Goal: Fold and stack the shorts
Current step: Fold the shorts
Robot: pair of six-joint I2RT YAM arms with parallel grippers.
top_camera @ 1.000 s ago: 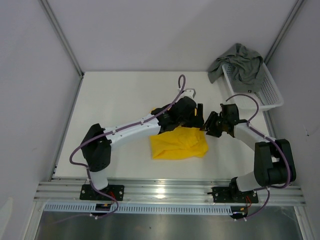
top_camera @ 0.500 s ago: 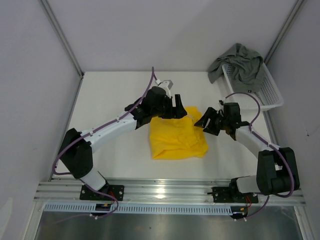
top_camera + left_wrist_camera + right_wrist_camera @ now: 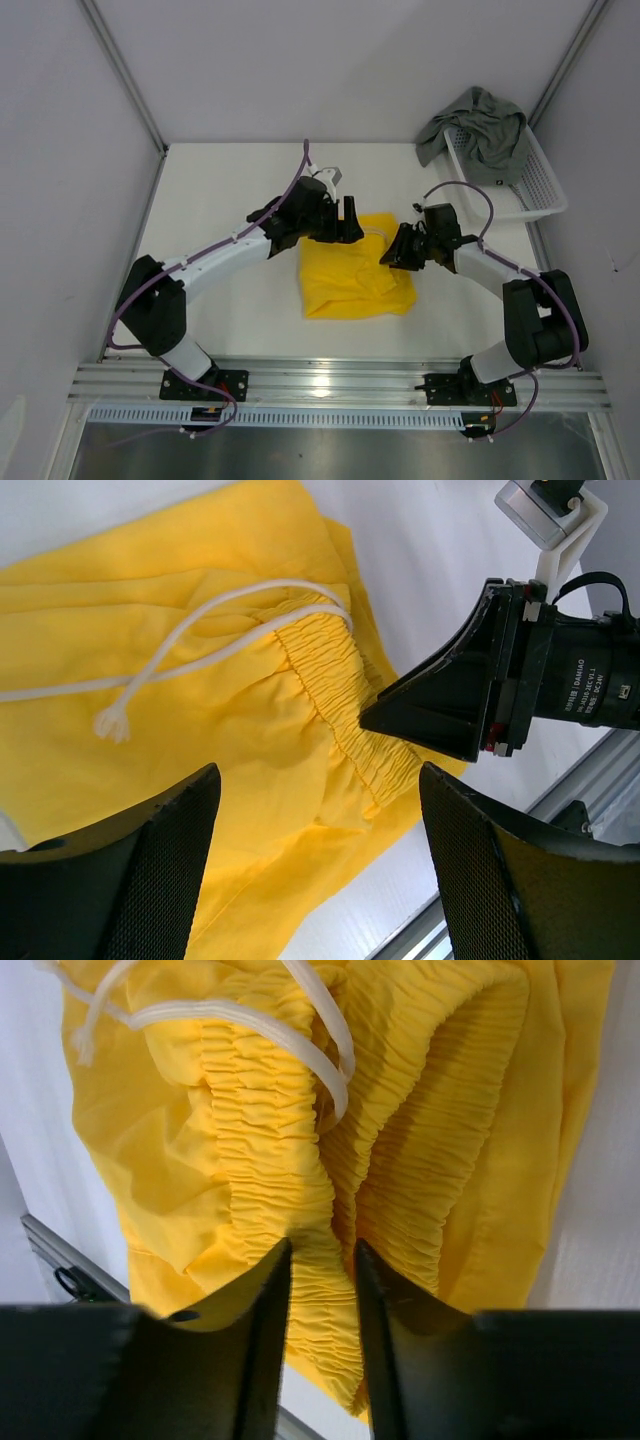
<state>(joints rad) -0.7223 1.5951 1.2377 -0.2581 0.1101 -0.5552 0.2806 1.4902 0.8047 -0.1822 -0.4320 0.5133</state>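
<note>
The bright yellow shorts (image 3: pixel 350 275) lie folded on the white table near its middle. In the left wrist view (image 3: pixel 200 740) their elastic waistband and white drawstring (image 3: pixel 200 645) show. My left gripper (image 3: pixel 350 222) is open and empty above their far edge. My right gripper (image 3: pixel 393 252) is closing on a fold of the yellow waistband (image 3: pixel 320 1250) at the right side. The grey-green shorts (image 3: pixel 480 125) hang over the white mesh basket (image 3: pixel 530 195) at the far right.
The basket stands against the right wall at the table's back corner. Grey walls close in the table on three sides. A metal rail (image 3: pixel 330 385) runs along the near edge by the arm bases.
My left arm moved left above the far edge of the yellow shorts. My right gripper moved left onto the waistband.
</note>
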